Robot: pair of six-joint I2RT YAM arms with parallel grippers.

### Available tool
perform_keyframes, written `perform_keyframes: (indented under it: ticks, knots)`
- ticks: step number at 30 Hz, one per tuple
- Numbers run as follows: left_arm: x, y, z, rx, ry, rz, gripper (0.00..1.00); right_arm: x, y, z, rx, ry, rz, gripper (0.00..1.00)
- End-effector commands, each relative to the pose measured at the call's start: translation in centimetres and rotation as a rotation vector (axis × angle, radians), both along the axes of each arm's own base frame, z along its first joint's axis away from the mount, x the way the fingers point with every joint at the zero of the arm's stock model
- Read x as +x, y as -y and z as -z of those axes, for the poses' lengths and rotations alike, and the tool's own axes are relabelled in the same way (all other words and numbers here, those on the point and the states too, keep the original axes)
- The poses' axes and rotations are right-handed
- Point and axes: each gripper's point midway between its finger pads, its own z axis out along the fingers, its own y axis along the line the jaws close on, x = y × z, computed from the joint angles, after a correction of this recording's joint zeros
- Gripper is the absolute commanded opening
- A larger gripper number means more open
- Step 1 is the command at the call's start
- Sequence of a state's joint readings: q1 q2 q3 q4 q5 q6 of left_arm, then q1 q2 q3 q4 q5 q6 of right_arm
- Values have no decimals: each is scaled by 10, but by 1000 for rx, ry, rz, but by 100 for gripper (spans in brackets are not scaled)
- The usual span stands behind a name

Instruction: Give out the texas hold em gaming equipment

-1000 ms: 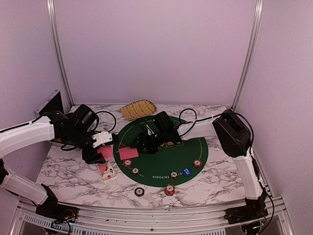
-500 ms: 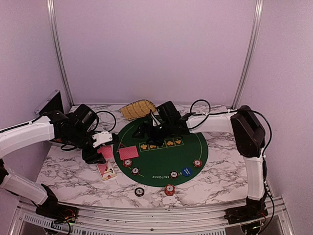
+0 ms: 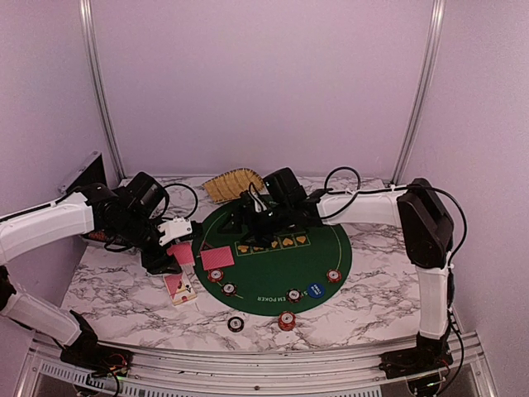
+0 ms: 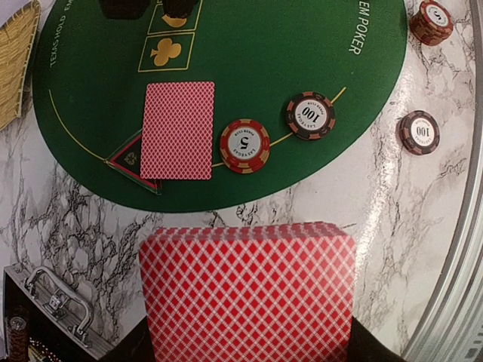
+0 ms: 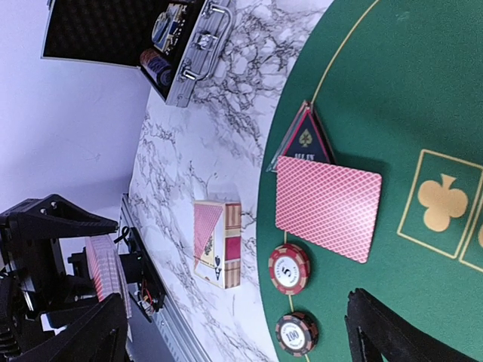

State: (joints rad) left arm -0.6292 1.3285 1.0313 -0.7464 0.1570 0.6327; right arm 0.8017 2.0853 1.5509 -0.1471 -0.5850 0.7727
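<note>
- The left fingers (image 4: 373, 351) are clamped on a deck of red-backed cards (image 4: 249, 294), pinching it from both sides above the marble bench (image 3: 372, 306), just off the edge of the green mat (image 3: 281, 256).
- The right fingers (image 5: 392, 332) stand wide apart with nothing between them, hovering over the far left part of the mat.
- Between the two pairs of fingers a single card (image 4: 179, 130) lies face down on the mat, overlapping one corner of the black triangular button (image 4: 128, 160).
- Just beside that card, ahead of the left fingers, a red chip marked 5 (image 4: 244, 145) and a dark chip marked 100 (image 4: 310, 115) sit on the mat's gold rim line.
- A card box (image 5: 217, 243) lies on the bench close below the left fingers.
- Well apart from both, a blue button (image 3: 313, 289) rests near the mat's near rim, and a dark chip and a stack of red chips (image 3: 286, 319) lie on bare marble.
- A yellow woven basket (image 3: 234, 184) sits just behind the right fingers; I cannot tell its contents.
- An open black case (image 5: 143, 45) lies beyond the left fingers, with chips inside.
</note>
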Motion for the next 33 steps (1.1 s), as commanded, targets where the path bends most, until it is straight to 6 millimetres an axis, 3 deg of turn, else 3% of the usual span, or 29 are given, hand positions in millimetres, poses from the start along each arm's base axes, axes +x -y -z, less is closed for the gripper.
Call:
perform_keyframes:
  ticks: [1, 9, 33]
  knots:
    - [3, 5, -12, -33, -5, -9, 0, -20, -20, -38, 122, -1, -56, 99]
    - [3, 6, -15, -44, -3, -16, 0, -41, -36, -56, 232, -40, -69, 99]
    - [8, 14, -29, -84, 5, -24, 0, -81, -71, -54, 313, -118, -175, 98]
